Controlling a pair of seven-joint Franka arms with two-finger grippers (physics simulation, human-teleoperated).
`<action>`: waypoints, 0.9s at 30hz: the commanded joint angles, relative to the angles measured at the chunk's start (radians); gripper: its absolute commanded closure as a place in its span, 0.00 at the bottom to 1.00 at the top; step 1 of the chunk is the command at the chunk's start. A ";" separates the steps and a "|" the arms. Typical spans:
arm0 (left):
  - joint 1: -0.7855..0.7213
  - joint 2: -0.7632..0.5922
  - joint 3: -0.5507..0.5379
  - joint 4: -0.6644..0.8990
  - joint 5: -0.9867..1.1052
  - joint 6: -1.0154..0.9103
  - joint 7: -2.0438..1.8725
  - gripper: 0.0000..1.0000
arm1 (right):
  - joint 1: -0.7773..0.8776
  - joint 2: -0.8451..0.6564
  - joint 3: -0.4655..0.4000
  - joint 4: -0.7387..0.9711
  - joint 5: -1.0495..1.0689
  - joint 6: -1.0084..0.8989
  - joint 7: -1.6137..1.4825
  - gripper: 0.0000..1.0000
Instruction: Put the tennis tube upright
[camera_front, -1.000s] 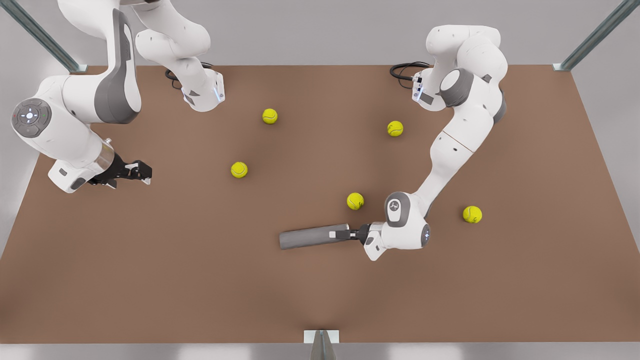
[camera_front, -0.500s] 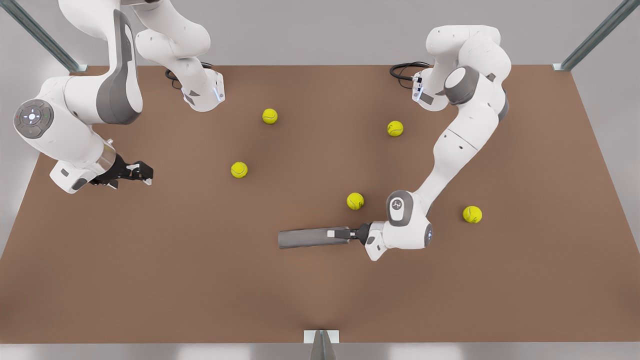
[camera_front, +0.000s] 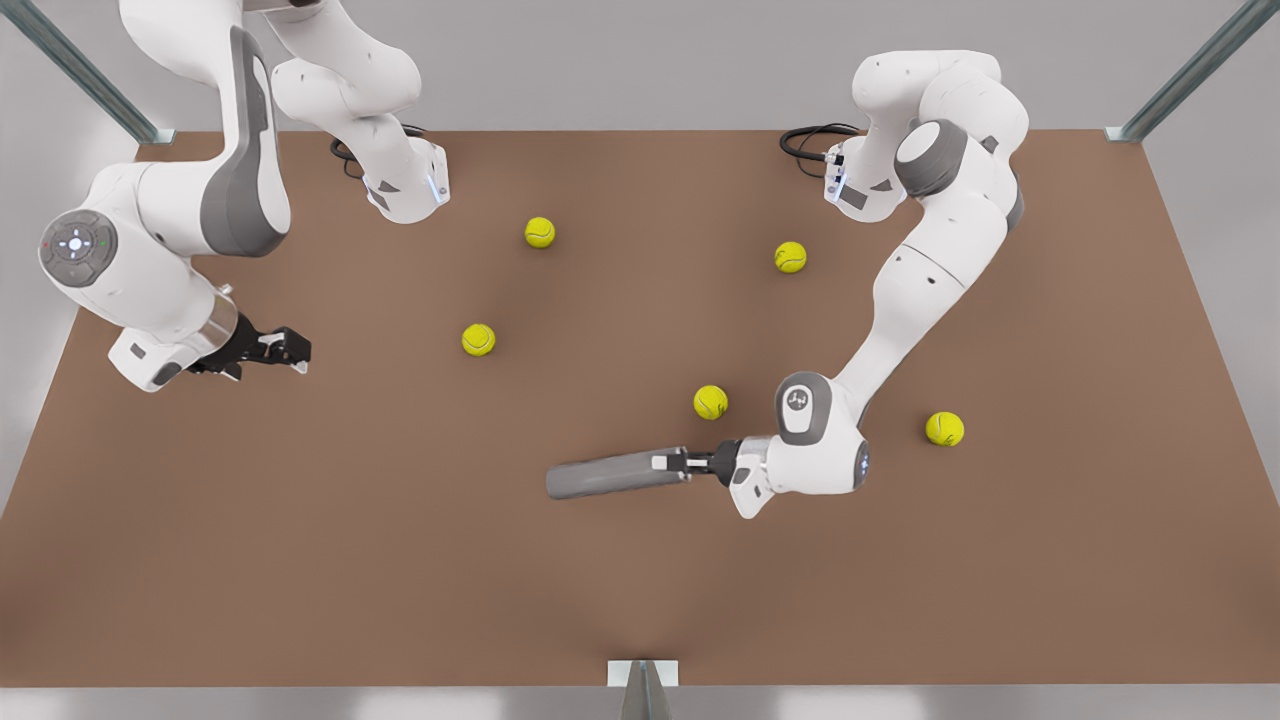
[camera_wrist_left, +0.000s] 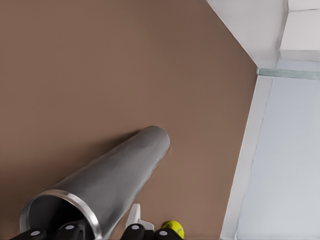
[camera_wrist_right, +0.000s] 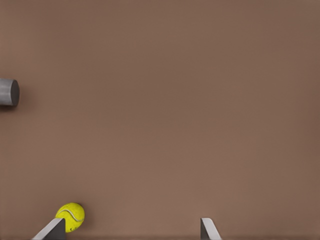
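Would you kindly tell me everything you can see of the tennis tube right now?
The tennis tube is a plain dark grey cylinder that looks metallic, hollow, with a lighter rim at its open end. It is held nearly level, its open end raised off the brown table, pointing towards the front view's left, not yet upright. The left gripper is shut on its rim at the open end, one finger inside, one outside. A tennis ball lies nearby, apart from it.

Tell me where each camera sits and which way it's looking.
Front view: high above the table, looking down; both arms show.
Left wrist view: on the left gripper, looking along the tennis tube it grips.
Right wrist view: on the open right gripper, facing the table and a tennis ball.
Shared: all three show the tube.
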 joint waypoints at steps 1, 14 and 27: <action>0.001 -0.002 -0.008 0.000 0.001 -0.003 -0.071 0.60 | 0.000 -0.002 -0.001 -0.002 0.002 0.011 0.004 0.00; 0.072 -0.092 -0.035 0.002 0.063 -0.090 -0.122 0.79 | 0.000 -0.002 -0.001 -0.003 0.002 0.015 0.004 0.00; 0.109 -0.299 -0.038 0.010 0.699 -0.223 -0.479 0.79 | 0.000 -0.002 0.001 -0.003 0.002 0.015 0.004 0.00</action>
